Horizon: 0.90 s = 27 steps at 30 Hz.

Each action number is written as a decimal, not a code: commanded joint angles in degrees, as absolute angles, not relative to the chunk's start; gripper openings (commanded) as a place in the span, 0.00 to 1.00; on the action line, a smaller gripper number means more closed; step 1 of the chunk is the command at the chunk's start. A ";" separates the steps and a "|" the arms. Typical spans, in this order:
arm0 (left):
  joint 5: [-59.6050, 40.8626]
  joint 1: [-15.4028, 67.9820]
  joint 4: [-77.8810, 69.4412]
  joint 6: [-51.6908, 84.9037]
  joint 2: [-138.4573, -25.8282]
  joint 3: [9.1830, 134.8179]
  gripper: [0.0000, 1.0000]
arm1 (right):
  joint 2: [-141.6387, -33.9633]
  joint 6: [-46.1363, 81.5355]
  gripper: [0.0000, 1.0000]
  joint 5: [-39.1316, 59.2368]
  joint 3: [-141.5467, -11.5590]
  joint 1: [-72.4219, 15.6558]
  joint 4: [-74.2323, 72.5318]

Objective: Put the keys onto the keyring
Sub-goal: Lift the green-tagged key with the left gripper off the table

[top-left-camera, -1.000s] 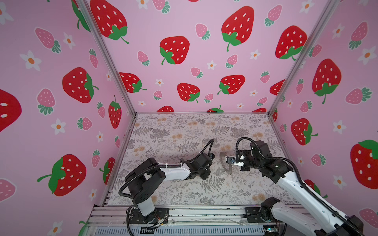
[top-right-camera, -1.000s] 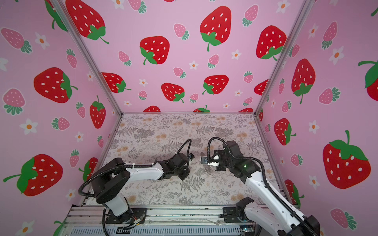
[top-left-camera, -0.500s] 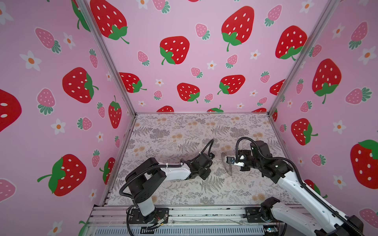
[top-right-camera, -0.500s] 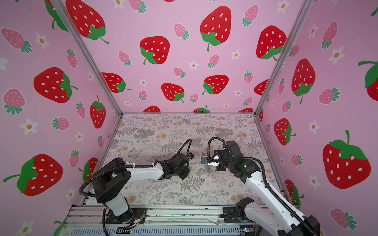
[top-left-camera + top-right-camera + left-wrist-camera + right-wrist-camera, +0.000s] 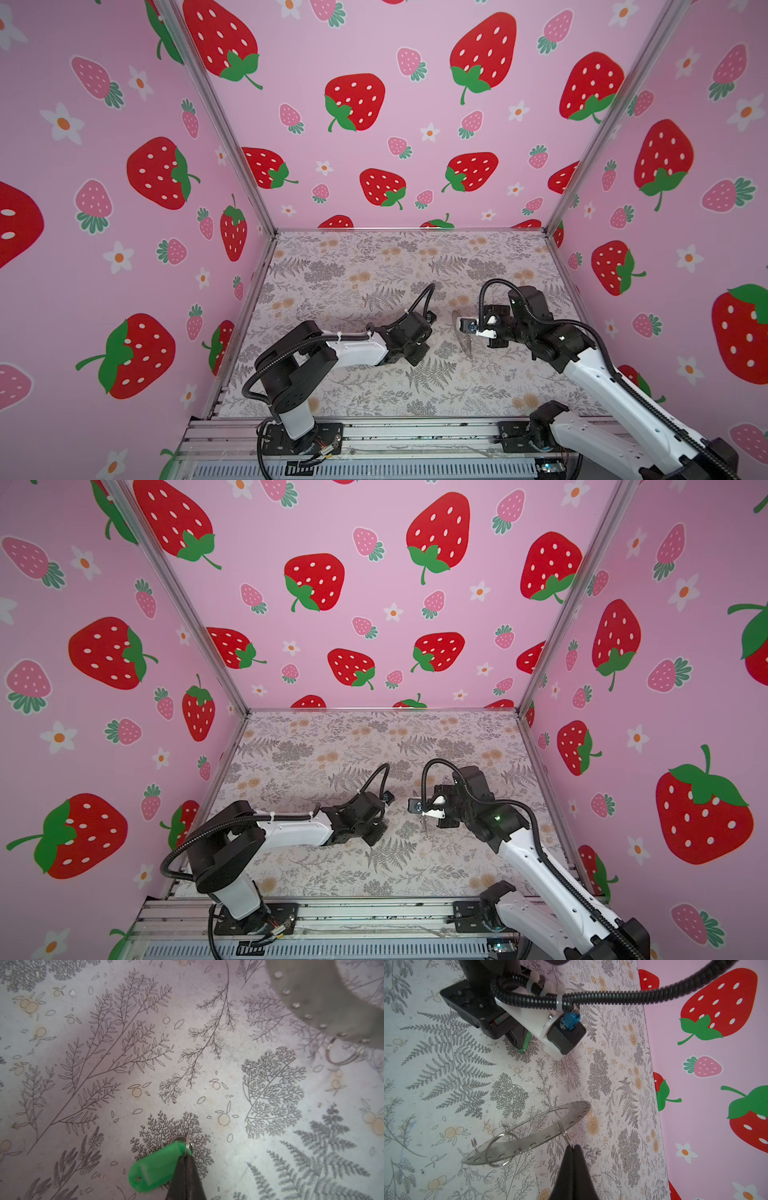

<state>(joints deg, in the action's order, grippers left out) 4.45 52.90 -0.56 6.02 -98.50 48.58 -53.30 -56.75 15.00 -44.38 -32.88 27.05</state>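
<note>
The keys show as a bright-green tag (image 5: 155, 1167) with a small split ring at its end. My left gripper (image 5: 186, 1156) is shut on that end, low over the floral mat; the key itself is mostly hidden behind the tag. The keyring (image 5: 533, 1136), a thin flat grey ring with rim holes and wire loops, hangs tilted off the mat. My right gripper (image 5: 573, 1147) is shut on a wire loop at its edge. In both top views the keyring (image 5: 463, 338) (image 5: 424, 827) is seen almost edge-on between the two wrists. Its rim (image 5: 311, 997) also shows in the left wrist view.
The floral mat (image 5: 374, 270) covers the floor between pink strawberry walls (image 5: 415, 124). The two wrists sit close together mid-mat, with the left arm's cable loop (image 5: 424, 299) and the right arm's cable loop (image 5: 484, 299) arching above them. An aluminium rail (image 5: 415, 436) runs along the front edge.
The left gripper's jaws have closed on the ring end of the green tag. Both arms stay almost where they were.
</note>
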 commanded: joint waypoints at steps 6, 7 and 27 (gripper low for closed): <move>-0.69 52.38 -3.81 0.69 -92.94 45.69 0.00 | -52.56 -56.68 0.00 17.76 -43.25 -32.96 25.86; -1.52 52.07 -3.85 -0.09 -91.83 45.01 0.00 | -52.56 -56.52 0.00 18.05 -43.04 -32.91 25.59; -23.43 42.05 0.80 -7.73 -83.42 41.74 0.01 | -52.56 -55.01 0.00 20.00 -42.19 -32.96 23.56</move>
